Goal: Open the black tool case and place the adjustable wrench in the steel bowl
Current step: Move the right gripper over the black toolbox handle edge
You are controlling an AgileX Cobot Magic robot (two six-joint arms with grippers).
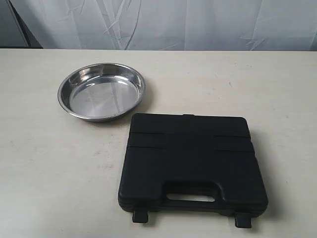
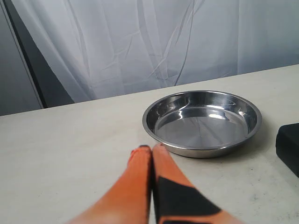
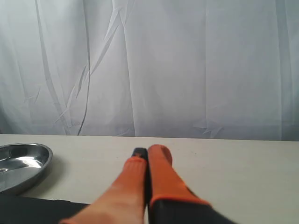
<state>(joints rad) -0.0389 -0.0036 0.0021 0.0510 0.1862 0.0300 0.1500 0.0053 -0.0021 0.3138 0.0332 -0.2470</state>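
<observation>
The black tool case (image 1: 190,161) lies closed on the table, handle and two latches toward the front edge. The adjustable wrench is hidden, no part of it shows. The steel bowl (image 1: 101,90) sits empty behind and left of the case; it also shows in the left wrist view as the bowl (image 2: 202,122) and at the edge of the right wrist view as the bowl (image 3: 21,165). My left gripper (image 2: 152,148) is shut, its orange fingers pressed together well above the table. My right gripper (image 3: 148,153) is shut with nothing in it, also held high. Neither arm appears in the exterior view.
A pale table (image 1: 44,168) carries everything. A white curtain (image 1: 163,22) hangs along the table's far edge, with a dark gap (image 2: 28,79) beside it. A corner of the case (image 2: 288,147) shows in the left wrist view.
</observation>
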